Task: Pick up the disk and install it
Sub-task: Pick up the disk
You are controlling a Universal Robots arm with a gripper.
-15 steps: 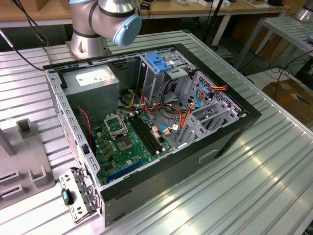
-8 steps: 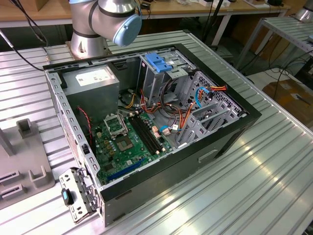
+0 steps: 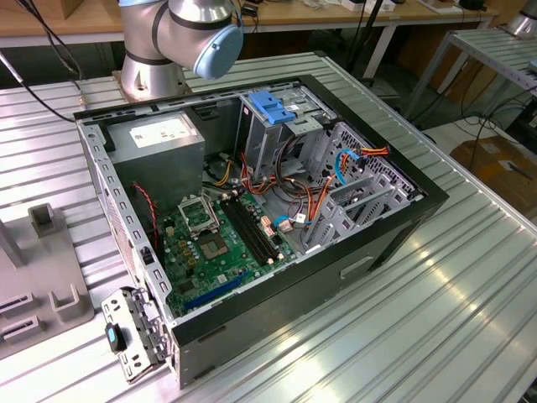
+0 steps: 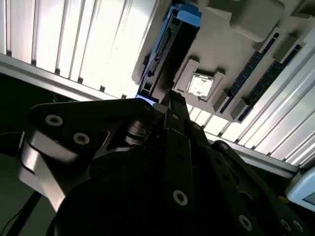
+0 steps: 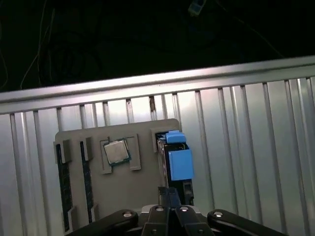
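The disk (image 5: 178,162) stands on edge in a slot of a grey holder (image 5: 128,196), its bright blue carrier showing along its edge and end. In the second wrist view the disk (image 4: 170,49) looks dark and narrow, with a blue cap at its far end. My gripper (image 5: 169,194) hovers over the disk's near end with its fingers pressed together and nothing visible between them. In the second wrist view the gripper (image 4: 170,98) overlaps that end of the disk. Whether the tips touch the disk I cannot tell.
The holder (image 4: 231,54) also carries a processor chip (image 5: 116,152) and memory sticks (image 5: 63,187). It lies on a ribbed metal table (image 5: 246,147). An open computer case (image 3: 252,210) holds a blue bracket (image 3: 273,107) on its drive cage, a grey power supply (image 3: 159,138) and a green motherboard (image 3: 218,248).
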